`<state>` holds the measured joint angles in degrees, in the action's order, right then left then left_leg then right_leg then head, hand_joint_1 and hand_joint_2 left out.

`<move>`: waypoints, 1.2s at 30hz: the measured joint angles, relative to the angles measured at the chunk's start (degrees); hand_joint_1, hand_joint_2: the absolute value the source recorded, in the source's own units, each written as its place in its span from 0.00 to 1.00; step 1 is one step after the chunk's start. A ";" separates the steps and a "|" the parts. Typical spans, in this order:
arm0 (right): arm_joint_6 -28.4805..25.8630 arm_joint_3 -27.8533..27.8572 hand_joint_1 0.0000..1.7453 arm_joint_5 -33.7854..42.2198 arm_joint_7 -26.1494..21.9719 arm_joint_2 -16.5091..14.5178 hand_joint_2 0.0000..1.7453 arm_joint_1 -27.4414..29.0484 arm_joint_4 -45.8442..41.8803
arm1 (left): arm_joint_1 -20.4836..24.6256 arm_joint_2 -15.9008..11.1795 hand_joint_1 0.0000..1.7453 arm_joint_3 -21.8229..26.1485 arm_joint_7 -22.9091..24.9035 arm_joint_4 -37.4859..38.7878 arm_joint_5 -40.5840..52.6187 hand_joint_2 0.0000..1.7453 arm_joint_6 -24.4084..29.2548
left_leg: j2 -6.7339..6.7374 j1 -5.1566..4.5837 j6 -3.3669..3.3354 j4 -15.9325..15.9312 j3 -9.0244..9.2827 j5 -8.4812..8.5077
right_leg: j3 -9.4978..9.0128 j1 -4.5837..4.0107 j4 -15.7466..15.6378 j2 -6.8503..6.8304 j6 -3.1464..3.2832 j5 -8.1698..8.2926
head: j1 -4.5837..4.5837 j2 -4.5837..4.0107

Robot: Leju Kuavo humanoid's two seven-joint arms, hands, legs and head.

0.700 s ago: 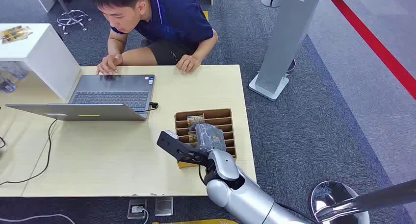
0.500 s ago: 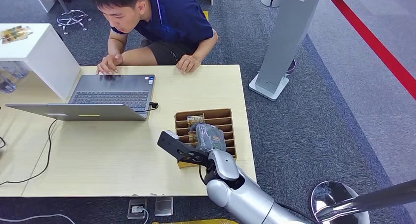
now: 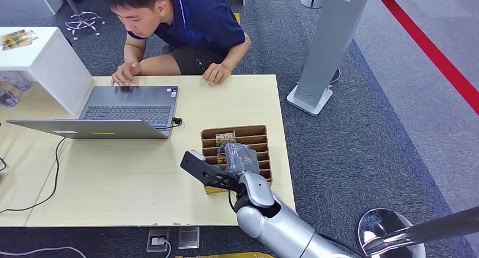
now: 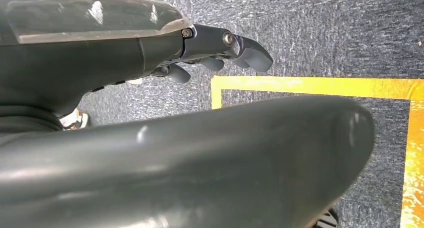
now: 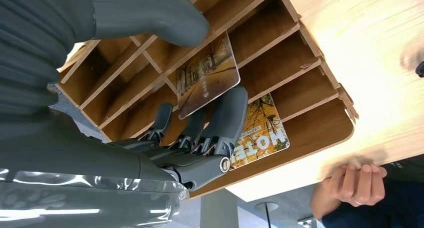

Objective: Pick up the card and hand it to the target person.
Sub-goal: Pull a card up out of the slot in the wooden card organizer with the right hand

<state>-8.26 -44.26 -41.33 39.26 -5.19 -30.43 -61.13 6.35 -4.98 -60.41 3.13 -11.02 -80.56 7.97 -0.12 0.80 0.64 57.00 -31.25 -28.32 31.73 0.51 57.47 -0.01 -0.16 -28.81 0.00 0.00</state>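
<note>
The robot's right hand point(image 5: 165, 88) reaches into the brown slotted wooden card rack point(image 3: 257, 135) that stands near the right end of the pale wooden table point(image 3: 124, 184). In the right wrist view the thick grey thumb is still clear of one face of a glossy card printed with an autumn tree avenue point(image 5: 207, 76) while the dark fingers point(image 5: 227, 115) are by the other, so the card is not yet pinched between them, standing in its slot between the dividers. A second card with yellow foliage and large white lettering point(image 5: 257, 130) stands in another slot, just beside the fingers.

The left hand point(image 4: 220, 51) hangs over grey carpet with yellow floor tape point(image 4: 310, 86) (its fingers curl loosely, slightly apart, with nothing between them).

Across the table a person in a dark blue shirt point(image 3: 197, 21) leans over an open grey laptop point(image 3: 124, 108), one hand point(image 3: 217, 73) resting on the far table edge.
</note>
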 joint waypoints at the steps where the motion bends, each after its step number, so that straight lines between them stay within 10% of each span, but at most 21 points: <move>1: -0.04 0.03 0.46 0.02 -0.03 0.00 1.00 -0.01 0.05 | 0.00 -0.01 0.00 0.00 0.01 0.00 0.01 0.00 0.01 | 0.00 0.00 0.00 0.00 0.00 0.00 | 0.00 0.00 0.00 0.00 0.00 0.00 | 0.00 0.00; 36: -1.10 0.57 0.87 0.67 -1.34 0.36 1.00 0.32 0.63 | 0.05 -0.23 0.00 -0.78 0.11 0.01 1.32 0.00 0.61 | -0.04 0.00 0.00 -0.01 0.01 0.00 | -0.02 0.00 -0.01 -0.04 0.00 -0.01 | 0.00 0.00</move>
<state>-9.35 -43.69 -40.66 37.93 -4.83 -30.10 -60.50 6.39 -5.21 -61.19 3.24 -11.01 -79.24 8.58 -0.17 0.80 0.64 56.99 -31.24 -28.32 31.71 0.50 57.45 -0.05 -0.16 -28.82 0.00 0.00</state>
